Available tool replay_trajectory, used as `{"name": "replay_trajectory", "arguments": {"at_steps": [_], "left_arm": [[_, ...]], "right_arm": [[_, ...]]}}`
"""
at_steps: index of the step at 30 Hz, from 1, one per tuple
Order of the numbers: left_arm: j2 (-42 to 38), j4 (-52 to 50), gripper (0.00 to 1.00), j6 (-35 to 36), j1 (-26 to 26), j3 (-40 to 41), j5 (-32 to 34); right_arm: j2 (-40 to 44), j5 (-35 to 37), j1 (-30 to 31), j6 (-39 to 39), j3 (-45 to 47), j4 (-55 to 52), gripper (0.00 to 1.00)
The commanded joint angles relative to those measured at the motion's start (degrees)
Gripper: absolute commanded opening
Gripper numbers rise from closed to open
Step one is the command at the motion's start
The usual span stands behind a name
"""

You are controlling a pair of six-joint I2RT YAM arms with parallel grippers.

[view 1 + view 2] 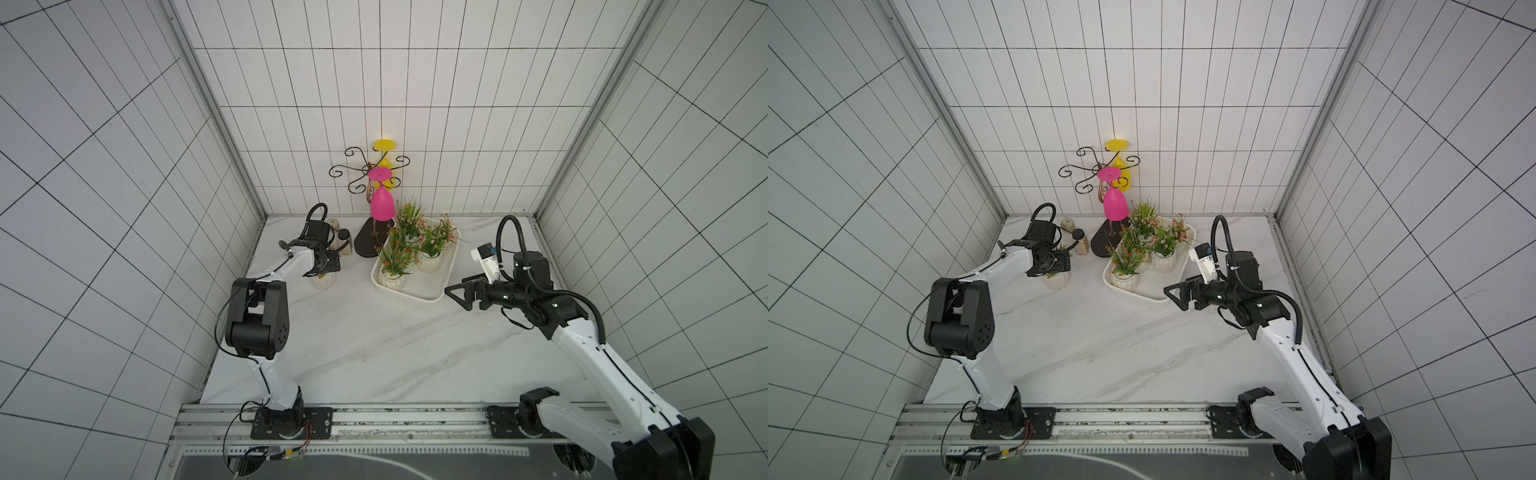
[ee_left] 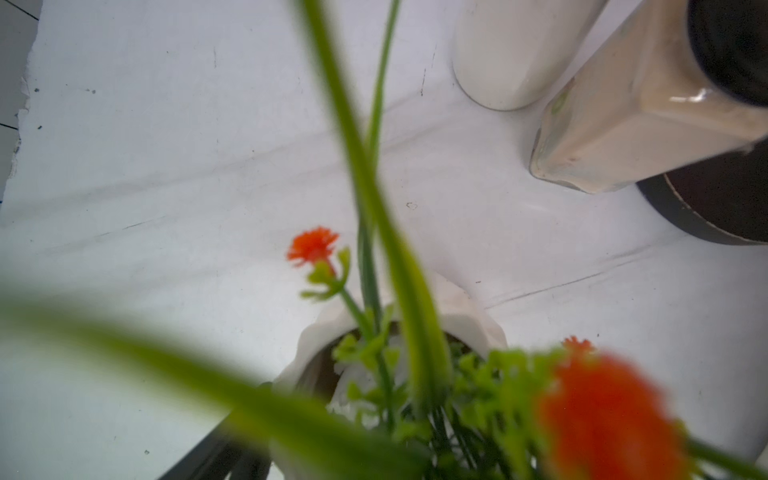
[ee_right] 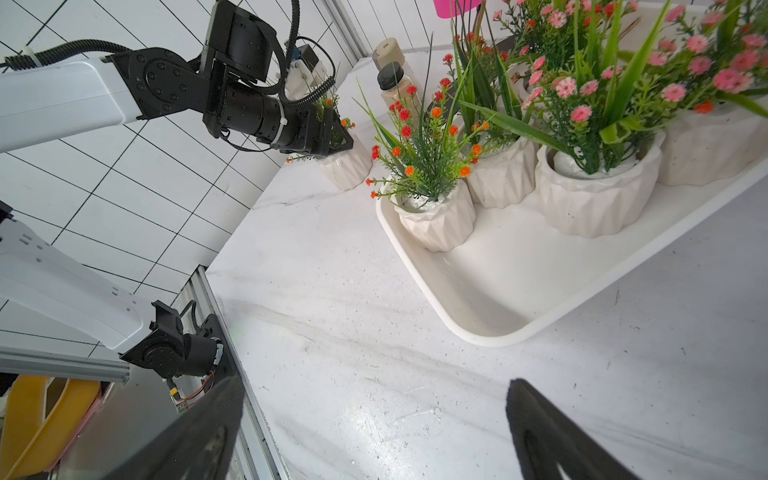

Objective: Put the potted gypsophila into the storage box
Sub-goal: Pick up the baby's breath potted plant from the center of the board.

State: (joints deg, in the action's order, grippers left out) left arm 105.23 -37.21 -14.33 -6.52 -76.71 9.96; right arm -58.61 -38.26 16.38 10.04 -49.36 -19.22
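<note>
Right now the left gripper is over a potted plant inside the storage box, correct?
No. The potted plant under the left gripper stands on the marble table, outside the storage box and apart from it; both top views show this.

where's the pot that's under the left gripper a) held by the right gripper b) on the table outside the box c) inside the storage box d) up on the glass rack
b: the pot under the left gripper stands on the table, clear of the storage box rim.
</note>
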Motion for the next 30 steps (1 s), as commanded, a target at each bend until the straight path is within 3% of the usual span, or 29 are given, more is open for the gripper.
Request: {"name": "replay_trajectory", "arguments": {"at_steps": [1, 20, 30], "left_arm": [[0.99, 1.88, 0.9, 0.32, 0.29, -0.46, 0.73], [-0.34, 1.53, 0.76, 1.2, 0.31, -0.4, -0.72], [-6.44, 0.74, 0.72, 3.13, 0.3, 1.6, -4.55]], "right_arm": [[0.23, -1.11, -0.56, -0.29, -1.35, 0.72, 0.99], [-0.36, -1.12, -0.56, -0.2, -1.53, 0.66, 0.99], [-0.36, -0.58, -0.56, -0.2, -1.61, -0.24, 0.99]]}}
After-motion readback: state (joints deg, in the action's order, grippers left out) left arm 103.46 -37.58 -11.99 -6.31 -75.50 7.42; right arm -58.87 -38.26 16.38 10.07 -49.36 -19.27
